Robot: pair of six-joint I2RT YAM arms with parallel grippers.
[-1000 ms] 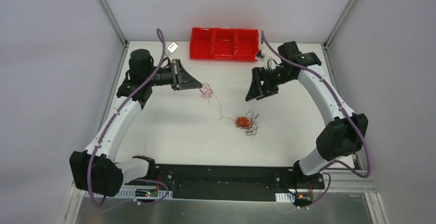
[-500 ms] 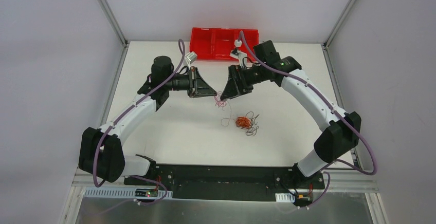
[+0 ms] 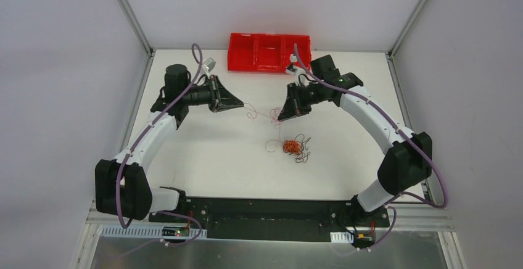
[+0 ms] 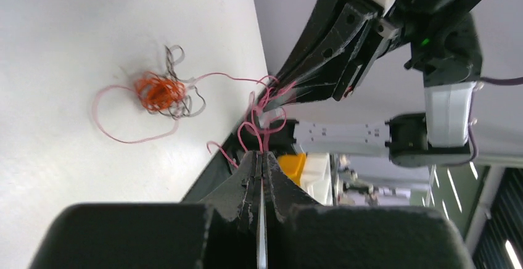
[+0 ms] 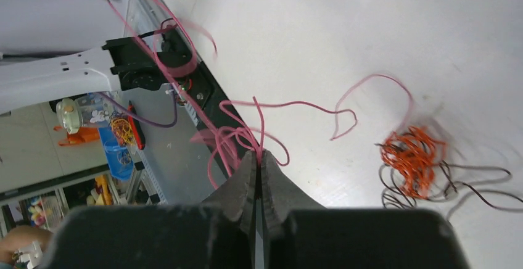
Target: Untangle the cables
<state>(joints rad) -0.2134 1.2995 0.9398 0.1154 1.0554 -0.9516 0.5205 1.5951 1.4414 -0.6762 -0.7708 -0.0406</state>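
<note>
Up over the far half of the white tabletop [image 3: 203, 152], got the black left gripper [image 3: 242, 105] and the black right gripper [image 3: 280, 116] pointing at each other, tips near but apart. Both clamped tight on the same thin pinkish-red wire [image 3: 259, 113], one on each side of its scribbly loops, so that bit hangs stretched between them. Looking through the left wrist camera, can see those jaws squeezed down to a sliver, pink loops sprouting right off the tips and running across to the other gripper. Same deal from the right wrist camera: jaws pressed together, a little tangle of pink bunched right at the tips, one strand heading up and away toward the left arm.

Lower down, nearer the arm bases, sits the small knotted ball of orange and black wire [image 3: 291, 147], flat on the tabletop and well clear of both grippers. Looks joined to the lifted piece: a pink tail drops from the loops, curls over the tabletop in an open loop just left of the ball and runs into it. Can't tell how tightly knotted in there.

Way at the back edge, just a red plastic bin [image 3: 269, 52] with three compartments, right arm's wrist close to its right end.
</note>
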